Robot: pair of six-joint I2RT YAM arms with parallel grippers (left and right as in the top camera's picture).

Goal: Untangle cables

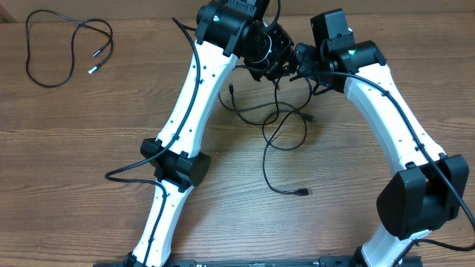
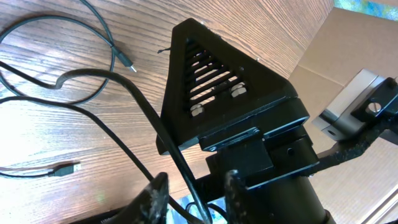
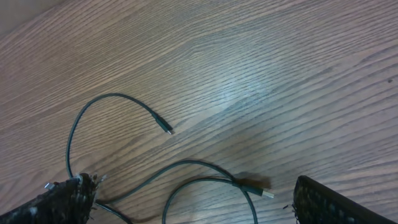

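At table [image 1: 89,148] far centre: cables [image 1: 282,119] lie tangled in loose loops. left gripper [image 2: 193,196] narrowed around one strand [image 2: 180,168], gap visible, not pinching. right gripper [image 3: 193,202] spread wide. We see separate cable [image 1: 72,55] far left.

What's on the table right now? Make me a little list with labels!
table: brown wood
tangled cables: thin black heap in the middle, below where both arms meet
loose cable: alone at the far left, apart from the heap
left fingers: apart, a black cable running between them
right fingers: wide apart, holding nothing
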